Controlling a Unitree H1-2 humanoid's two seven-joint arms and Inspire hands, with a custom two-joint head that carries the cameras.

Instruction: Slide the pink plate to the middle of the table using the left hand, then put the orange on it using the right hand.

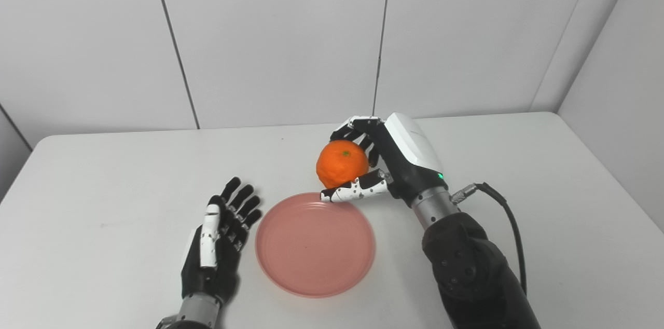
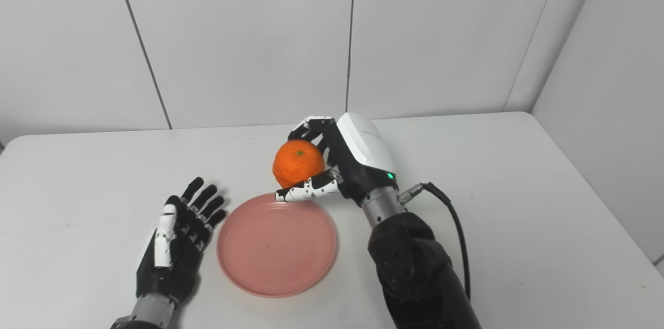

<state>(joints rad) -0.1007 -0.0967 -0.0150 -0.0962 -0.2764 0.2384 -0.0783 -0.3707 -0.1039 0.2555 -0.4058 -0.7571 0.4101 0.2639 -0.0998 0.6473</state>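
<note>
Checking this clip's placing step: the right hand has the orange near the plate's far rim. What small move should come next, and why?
Probably carry the orange a little toward the robot, over the middle of the plate, before lowering. The right hand is shut on it at the far rim, not over the centre. The plate is bare, and the left hand lies open beside it, out of the way.

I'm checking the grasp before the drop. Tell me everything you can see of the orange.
The orange is round, bright orange, with a dimpled skin and a small green stem spot facing up. It looks whole and unpeeled. The right robot hand is shut on it, dark fingers behind, the white thumb under its front. It sits just beyond the far rim of the pink plate, not on it. Whether it touches the table cannot be told.
</note>
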